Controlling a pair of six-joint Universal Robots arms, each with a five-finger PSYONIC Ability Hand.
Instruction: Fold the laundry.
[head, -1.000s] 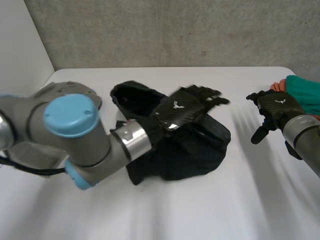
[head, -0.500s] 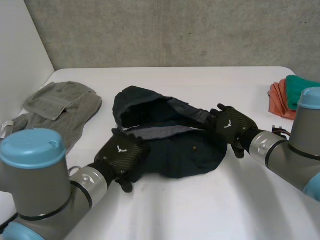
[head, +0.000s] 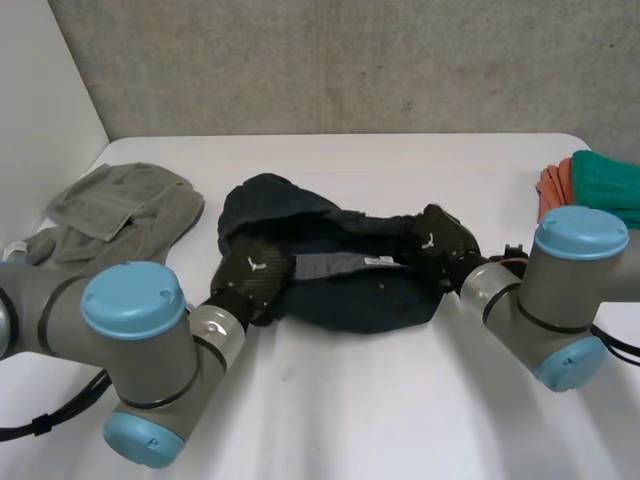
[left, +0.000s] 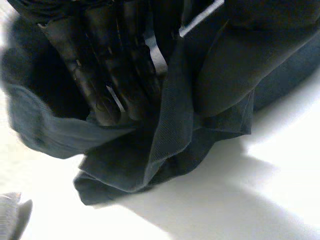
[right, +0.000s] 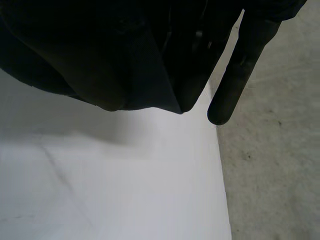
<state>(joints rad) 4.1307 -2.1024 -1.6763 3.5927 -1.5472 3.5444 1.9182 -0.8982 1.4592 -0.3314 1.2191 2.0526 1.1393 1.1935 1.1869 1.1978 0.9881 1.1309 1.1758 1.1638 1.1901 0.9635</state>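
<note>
1 dark blue cloth (head: 350, 300) lies bunched up in the middle of the white table (head: 380, 400). 2 black hands are on it, 1 at each end. L hand (head: 255, 278) is at the left end, w/ its fingers (left: 107, 75) and thumb pinching a fold of the cloth. R hand (head: 440, 245) is at the right end; it grips the cloth too. 1 grey cloth (head: 125, 210) lies far left. 1 orange cloth (head: 552, 188) & 1 green cloth (head: 608, 182) lie far right, touching.

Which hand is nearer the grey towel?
Left. The left hand holds the end of the garment beside the grey towel; the right hand is at the garment's far end, away from it.
</note>
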